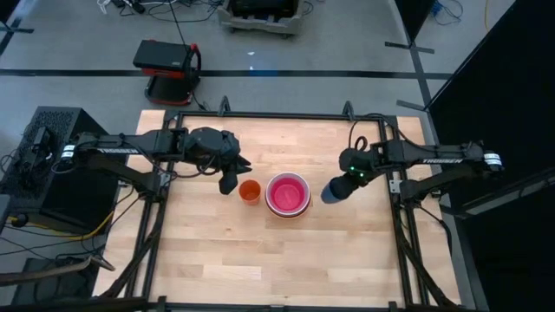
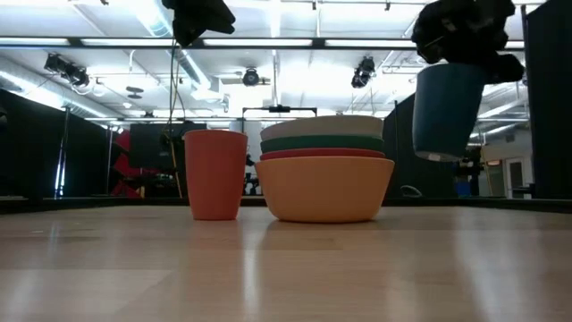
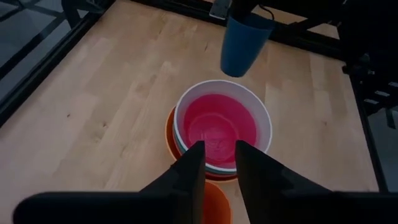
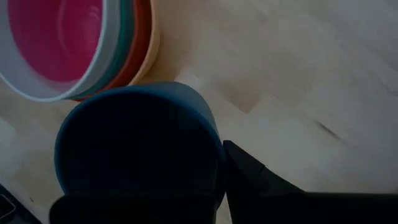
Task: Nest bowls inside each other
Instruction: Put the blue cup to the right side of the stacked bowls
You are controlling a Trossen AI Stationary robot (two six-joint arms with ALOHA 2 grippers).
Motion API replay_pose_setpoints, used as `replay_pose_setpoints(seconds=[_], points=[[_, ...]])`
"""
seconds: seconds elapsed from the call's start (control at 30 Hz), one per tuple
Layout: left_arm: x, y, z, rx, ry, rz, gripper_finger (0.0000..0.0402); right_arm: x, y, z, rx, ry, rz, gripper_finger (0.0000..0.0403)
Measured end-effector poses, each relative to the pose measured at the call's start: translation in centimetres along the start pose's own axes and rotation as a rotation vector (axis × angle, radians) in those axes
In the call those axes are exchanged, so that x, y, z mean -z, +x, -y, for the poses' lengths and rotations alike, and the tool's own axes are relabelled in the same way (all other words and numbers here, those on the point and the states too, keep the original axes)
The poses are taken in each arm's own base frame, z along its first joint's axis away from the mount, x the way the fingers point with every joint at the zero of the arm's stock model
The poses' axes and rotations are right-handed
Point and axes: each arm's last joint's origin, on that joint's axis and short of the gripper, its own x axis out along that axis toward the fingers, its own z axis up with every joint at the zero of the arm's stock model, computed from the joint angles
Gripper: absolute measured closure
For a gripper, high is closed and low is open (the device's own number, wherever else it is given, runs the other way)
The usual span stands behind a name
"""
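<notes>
The bowls [image 1: 288, 193] stand nested in one stack at the table's middle. From the bottom they are light orange [image 2: 326, 188], red-orange, teal and white [image 3: 266, 124], with the magenta-pink one [image 3: 217, 124] innermost. My right gripper [image 1: 345, 180] hangs just right of the stack, shut on a dark blue cup [image 2: 447, 107] held above the table. My left gripper [image 3: 219, 165] hovers over a small orange cup [image 1: 250, 191] left of the stack. Its fingers stand a little apart with nothing between them. My right gripper holds the dark blue cup at its rim [image 4: 214, 146] from above, pointing steeply down. One finger [image 4: 261, 180] lies outside the wall; the other is hidden in the cup's dark inside. The cup hangs mouth up, slightly tilted, clear of the table.
The orange cup [image 2: 214, 174] stands upright on the table, close to the stack's left side. Black frame rails [image 1: 395, 199] run along the table's left, right and far edges. Bare wood lies toward the near edge [image 1: 286, 269].
</notes>
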Motion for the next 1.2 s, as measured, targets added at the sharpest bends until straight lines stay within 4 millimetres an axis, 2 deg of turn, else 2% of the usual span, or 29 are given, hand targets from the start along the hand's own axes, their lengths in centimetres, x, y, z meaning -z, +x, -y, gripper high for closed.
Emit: replay_pose_setpoints(seconds=[0.33,0.9,1.2], points=[[0.1,0.0,-0.3,-0.019,-0.004,-0.011,0.0335,-1.1,3.7,-1.0,0.098,-0.153,-0.104,0.0403],[0.1,0.0,-0.3,-0.040,-0.004,-0.009,0.0335,-2.0,5.3,-2.1,0.073,-0.194,-0.059,0.0403],[0.1,0.0,-0.4,-0.055,-0.004,-0.006,0.0331,-1.8,6.2,-2.3,0.097,-0.227,-0.101,0.0403]])
